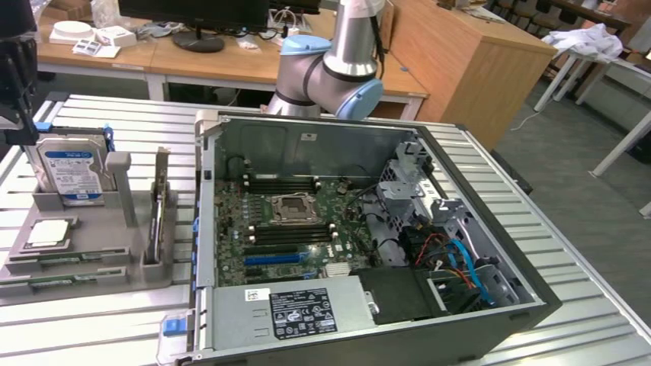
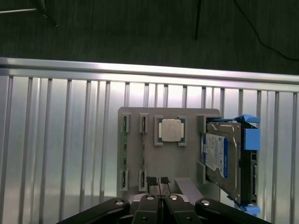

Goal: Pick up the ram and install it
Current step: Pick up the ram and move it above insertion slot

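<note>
Two ram sticks lie on edge in narrow slots of a grey holder [image 2: 189, 116], one ram stick [image 2: 124, 154] at its outer side and a second [image 2: 142, 156] beside it. In the exterior view they show as thin green strips [image 1: 59, 263] at the near end of the holder [image 1: 102, 267]. My gripper [image 2: 158, 181] hangs above the holder, close to one end of the sticks, shut with nothing between its fingertips. In the exterior view the gripper [image 1: 14, 126] is at the far left, above the holder. The open computer case [image 1: 529, 301] shows its motherboard [image 1: 295, 229] with black memory slots [image 1: 290, 183].
On the holder also sit a silver processor chip [image 2: 170, 129] and an upright hard drive [image 2: 223, 158] in a blue bracket. A tall upright card [image 1: 158, 217] stands in the holder, at the side nearest the case. Everything rests on a ribbed metal table [image 1: 91, 328]. Desks stand behind.
</note>
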Robot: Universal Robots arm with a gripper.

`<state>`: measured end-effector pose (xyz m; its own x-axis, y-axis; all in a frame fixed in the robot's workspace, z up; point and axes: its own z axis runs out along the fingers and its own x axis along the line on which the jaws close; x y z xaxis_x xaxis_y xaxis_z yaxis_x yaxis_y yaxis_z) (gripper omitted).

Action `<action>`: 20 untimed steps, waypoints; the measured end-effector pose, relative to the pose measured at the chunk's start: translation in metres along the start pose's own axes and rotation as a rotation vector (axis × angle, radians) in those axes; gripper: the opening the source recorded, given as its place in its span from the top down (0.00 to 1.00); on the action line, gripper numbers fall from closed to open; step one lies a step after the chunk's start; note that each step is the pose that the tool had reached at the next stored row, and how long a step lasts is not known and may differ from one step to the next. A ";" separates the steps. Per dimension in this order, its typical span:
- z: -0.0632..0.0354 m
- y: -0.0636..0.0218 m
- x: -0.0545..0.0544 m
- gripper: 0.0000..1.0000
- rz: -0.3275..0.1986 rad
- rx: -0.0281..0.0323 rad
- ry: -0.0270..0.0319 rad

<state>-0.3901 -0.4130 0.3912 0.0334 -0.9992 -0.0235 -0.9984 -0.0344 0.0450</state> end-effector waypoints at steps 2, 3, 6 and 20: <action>0.0000 -0.0013 0.000 0.89 0.000 0.0000 0.0000; -0.0001 -0.0020 0.000 0.89 -0.001 0.0000 0.0001; -0.0002 -0.0033 0.001 0.89 -0.002 -0.0001 0.0001; -0.0002 -0.0041 0.001 0.89 -0.003 -0.0001 0.0002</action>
<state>-0.3859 -0.4138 0.3912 0.0360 -0.9991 -0.0234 -0.9983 -0.0370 0.0450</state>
